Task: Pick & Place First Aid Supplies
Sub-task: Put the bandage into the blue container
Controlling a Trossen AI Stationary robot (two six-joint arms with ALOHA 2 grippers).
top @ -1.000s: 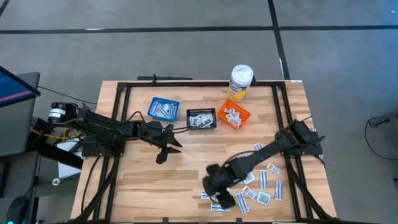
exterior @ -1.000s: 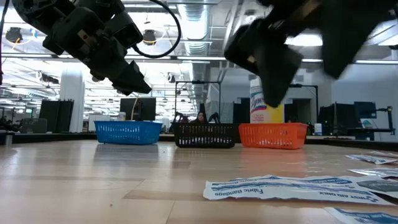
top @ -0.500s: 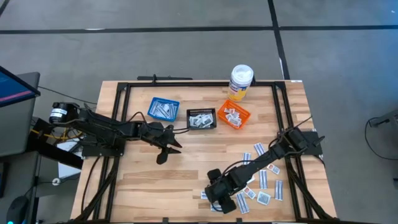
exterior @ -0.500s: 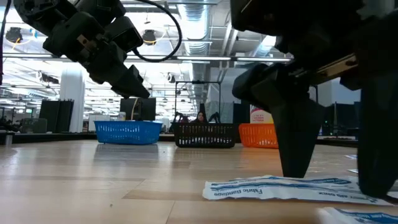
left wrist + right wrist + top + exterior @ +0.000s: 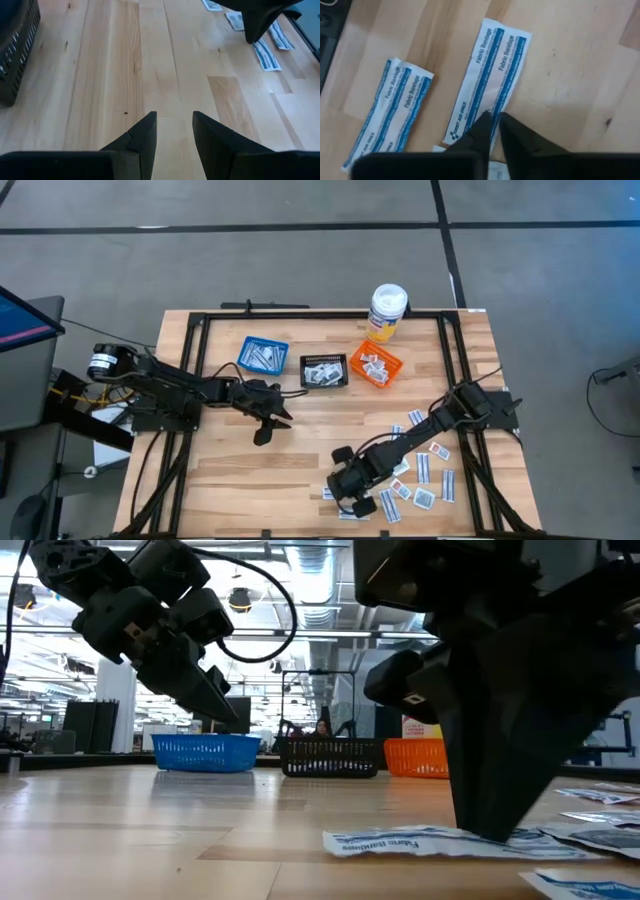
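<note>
Pinching nearly shut on the edge of a bandage packet (image 5: 487,82) lying flat on the table (image 5: 300,450): right gripper (image 5: 492,122), among scattered packets. Hovering open and empty near the baskets: left gripper (image 5: 174,131).

Right tool (image 5: 494,120) pinched low; left tool (image 5: 174,131) parted.

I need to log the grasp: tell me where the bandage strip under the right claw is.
High view: the bandage strip lies at the table's near edge, right of centre, under the right claw, whose fingertips pinch its edge; another strip lies beside it.
</note>
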